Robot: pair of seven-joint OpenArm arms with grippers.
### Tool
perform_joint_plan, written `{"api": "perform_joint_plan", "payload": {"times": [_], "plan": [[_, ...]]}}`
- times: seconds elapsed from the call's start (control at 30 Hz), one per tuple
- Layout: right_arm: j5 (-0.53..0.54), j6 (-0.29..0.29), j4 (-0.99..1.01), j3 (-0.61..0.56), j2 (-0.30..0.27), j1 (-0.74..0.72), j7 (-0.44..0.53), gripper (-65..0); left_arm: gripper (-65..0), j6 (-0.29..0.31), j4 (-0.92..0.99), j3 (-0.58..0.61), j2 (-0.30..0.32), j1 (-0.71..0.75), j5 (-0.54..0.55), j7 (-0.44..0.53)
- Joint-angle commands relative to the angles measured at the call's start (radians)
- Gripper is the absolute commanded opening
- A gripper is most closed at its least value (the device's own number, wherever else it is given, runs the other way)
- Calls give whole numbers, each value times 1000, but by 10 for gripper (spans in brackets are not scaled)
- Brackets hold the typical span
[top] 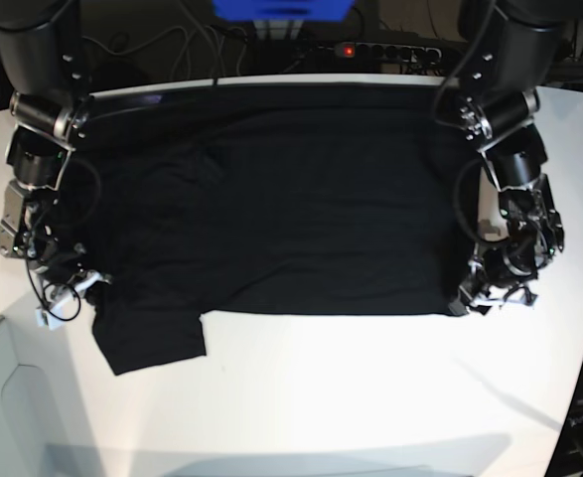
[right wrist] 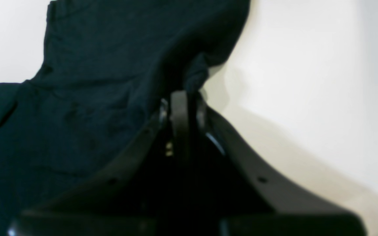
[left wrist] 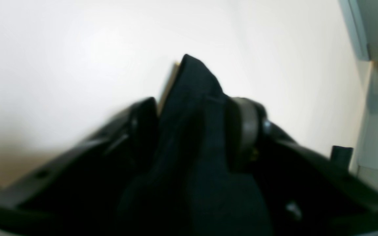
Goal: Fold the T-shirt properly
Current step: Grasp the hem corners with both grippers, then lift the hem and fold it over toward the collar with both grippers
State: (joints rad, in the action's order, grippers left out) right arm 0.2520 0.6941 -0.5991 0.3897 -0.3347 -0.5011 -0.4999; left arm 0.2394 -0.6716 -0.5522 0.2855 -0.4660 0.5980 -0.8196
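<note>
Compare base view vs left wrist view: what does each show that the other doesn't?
Only base: the whole T-shirt spread across the white table, one sleeve hanging toward the near edge, both arms at the shirt's near corners, the right gripper, and a power strip behind.

Only left wrist: a close look at the left gripper, a bunched fold of black fabric standing up between its jaws, with a pale sliver showing beside the fold.

Both: the black shirt, the white table, and the left gripper at the shirt's corner.
</note>
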Motion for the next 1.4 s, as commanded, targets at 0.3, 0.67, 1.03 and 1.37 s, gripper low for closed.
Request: {"api": "perform_joint_plan", "payload": {"times": [0.3,0.67,1.03,1.37], "plan": [[-39,4,-3,-5,-4,-8,-52,-650,-648,-27,3,8,2,8,-49,-30],[-39,4,-6,-5,-25,-47,-50,-650,-650,-27,-254,10,14,80,-43,-11],[-38,4,-8,-2,-65,-118,-50,-650,-650,-30,-354,8,39,108,-52,-5],[-32,4,-8,2,-109,-132,-50,-650,-650,-28,-357,8,67,100,-43,-1]]}}
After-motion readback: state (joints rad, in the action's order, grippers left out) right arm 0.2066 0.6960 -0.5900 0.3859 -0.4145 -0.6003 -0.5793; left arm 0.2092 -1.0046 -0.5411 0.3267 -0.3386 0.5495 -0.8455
